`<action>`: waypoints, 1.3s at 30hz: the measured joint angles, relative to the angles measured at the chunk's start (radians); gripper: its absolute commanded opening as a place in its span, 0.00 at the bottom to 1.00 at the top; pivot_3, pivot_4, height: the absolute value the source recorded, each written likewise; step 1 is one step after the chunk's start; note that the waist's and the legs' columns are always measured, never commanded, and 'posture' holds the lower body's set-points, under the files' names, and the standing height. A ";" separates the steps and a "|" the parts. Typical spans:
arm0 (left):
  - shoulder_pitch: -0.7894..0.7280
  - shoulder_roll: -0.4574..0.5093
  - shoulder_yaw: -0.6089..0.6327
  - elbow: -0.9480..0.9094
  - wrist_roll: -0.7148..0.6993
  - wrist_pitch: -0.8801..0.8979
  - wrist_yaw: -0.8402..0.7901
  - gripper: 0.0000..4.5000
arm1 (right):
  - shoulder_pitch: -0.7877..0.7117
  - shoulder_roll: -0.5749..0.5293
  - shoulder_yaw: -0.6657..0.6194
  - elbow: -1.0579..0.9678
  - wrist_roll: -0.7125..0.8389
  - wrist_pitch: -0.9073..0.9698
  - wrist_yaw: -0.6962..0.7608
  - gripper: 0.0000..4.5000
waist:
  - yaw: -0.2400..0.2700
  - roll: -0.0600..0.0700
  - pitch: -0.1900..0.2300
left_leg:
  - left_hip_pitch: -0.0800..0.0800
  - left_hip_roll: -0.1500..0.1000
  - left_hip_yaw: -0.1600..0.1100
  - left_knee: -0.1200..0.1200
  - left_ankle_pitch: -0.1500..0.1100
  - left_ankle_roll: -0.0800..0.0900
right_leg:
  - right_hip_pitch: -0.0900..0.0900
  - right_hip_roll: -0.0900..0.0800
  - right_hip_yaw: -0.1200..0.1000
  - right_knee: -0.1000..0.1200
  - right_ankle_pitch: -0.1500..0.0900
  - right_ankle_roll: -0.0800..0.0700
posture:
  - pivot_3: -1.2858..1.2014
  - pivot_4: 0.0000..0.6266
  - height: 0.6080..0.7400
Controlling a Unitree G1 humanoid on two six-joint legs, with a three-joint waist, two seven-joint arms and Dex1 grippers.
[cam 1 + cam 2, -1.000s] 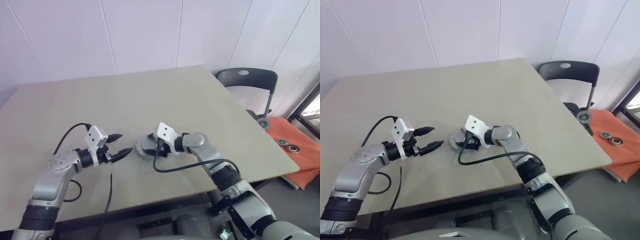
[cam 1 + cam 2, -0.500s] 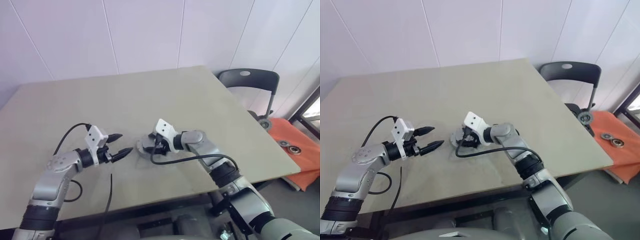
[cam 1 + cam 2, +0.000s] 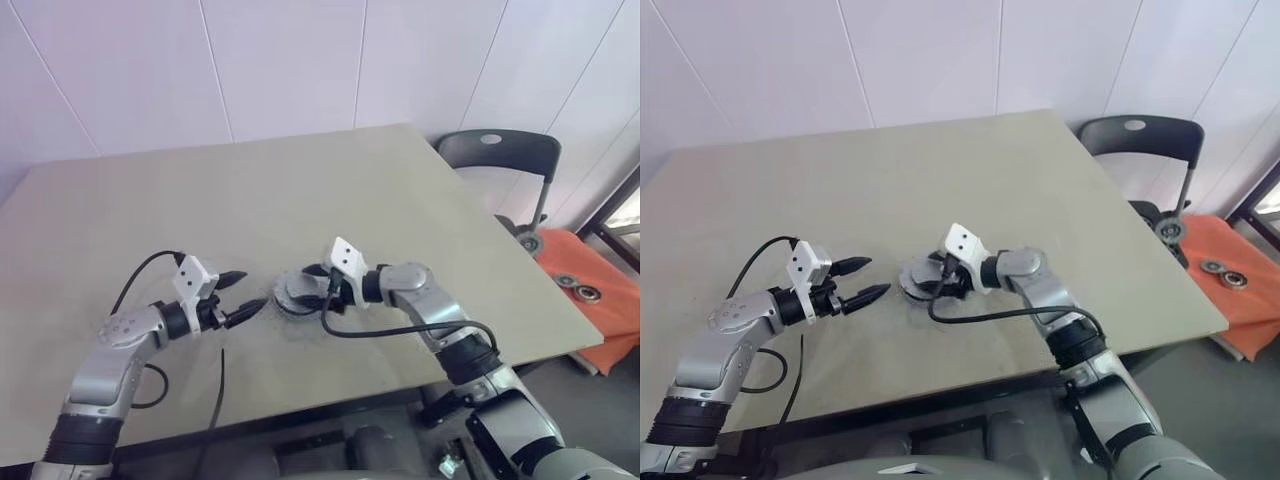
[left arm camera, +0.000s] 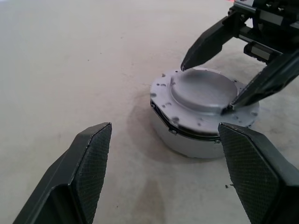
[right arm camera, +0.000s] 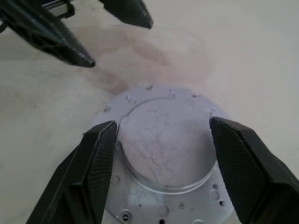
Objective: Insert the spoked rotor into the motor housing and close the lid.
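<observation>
Both pairs of jaws are seen spread apart, with nothing grasped by either. Left gripper (image 3: 243,293) is held over the table (image 3: 300,190), its two black fingers parted and pointed toward 3 o'clock; in the left wrist view the fingers (image 4: 88,165) are seen wide apart, with bare tabletop between them. Just beside its fingertips, at 3 o'clock from them, the housing (image 3: 293,299) is seen resting on the table near the front edge, as a round grey assembly with a thin dark seam below its top. Lid (image 4: 203,93) is seated flat on top of it, shown as a grey disc with a raised round centre and small holes around the flange (image 5: 163,149). Neither the copper windings nor the rotor can be made out; whether the rotor lies inside cannot be told. Right gripper (image 3: 318,287) is placed at the housing from 3 o'clock, pointed toward 9 o'clock. Its fingers (image 5: 238,168) are seen straddling the raised centre of the lid, one on each side; whether the tips touch the lid cannot be told. At 2 o'clock beyond the table corner, a dark chair (image 3: 497,160) is seen, and at 3 o'clock an orange mat (image 3: 600,300) bearing small round parts.
</observation>
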 measured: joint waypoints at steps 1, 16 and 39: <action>-0.003 0.000 0.000 0.000 0.000 0.000 0.000 0.86 | 0.001 -0.003 0.003 -0.005 0.000 0.000 0.003 0.74 | 0.000 0.000 0.000 | 0.000 0.000 0.000 0.000 0.000 0.000 | 0.000 0.000 0.000 0.000 0.000 0.000 | 0.52 0.00 1.00; -0.001 -0.002 0.000 0.000 0.008 0.000 0.006 0.86 | 0.001 -0.006 0.025 -0.017 -0.003 -0.001 0.009 0.99 | 0.001 0.000 0.000 | 0.000 0.000 0.000 0.001 0.000 0.000 | 0.001 0.000 0.000 0.000 -0.002 0.002 | 0.52 0.00 1.00; -0.004 -0.009 -0.001 0.001 0.009 0.000 0.005 0.86 | 0.001 -0.002 0.031 -0.015 -0.011 -0.026 -0.029 0.99 | 0.001 0.000 0.000 | 0.000 0.000 0.000 0.001 0.000 0.000 | 0.001 0.000 0.000 0.000 -0.001 0.002 | 0.52 0.00 1.00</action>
